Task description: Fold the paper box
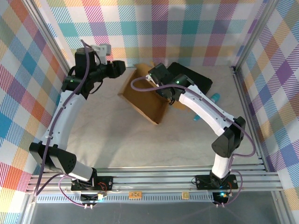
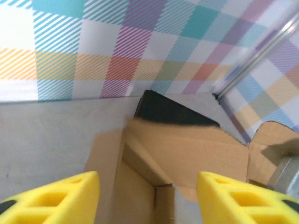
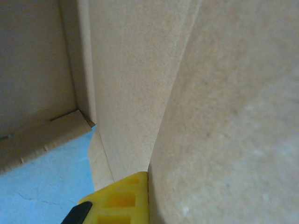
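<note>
The paper box (image 1: 142,95) is brown cardboard, partly formed, lying on the table's far middle with walls raised. My left gripper (image 1: 121,68) hovers just off the box's far left corner. In the left wrist view its yellow fingers (image 2: 70,198) stand wide apart, open, with nothing between them, above the box's inner corner (image 2: 159,182). My right gripper (image 1: 162,92) reaches into the box from the right. In the right wrist view one yellow finger (image 3: 121,200) presses flat against an upright cardboard wall (image 3: 224,121); the other finger is hidden behind that wall.
A black hard case (image 1: 192,79) lies just behind and right of the box, also seen past the cardboard (image 2: 170,112). A teal object (image 1: 215,97) lies at its right. Checkered walls and metal frame posts (image 1: 245,88) enclose the table.
</note>
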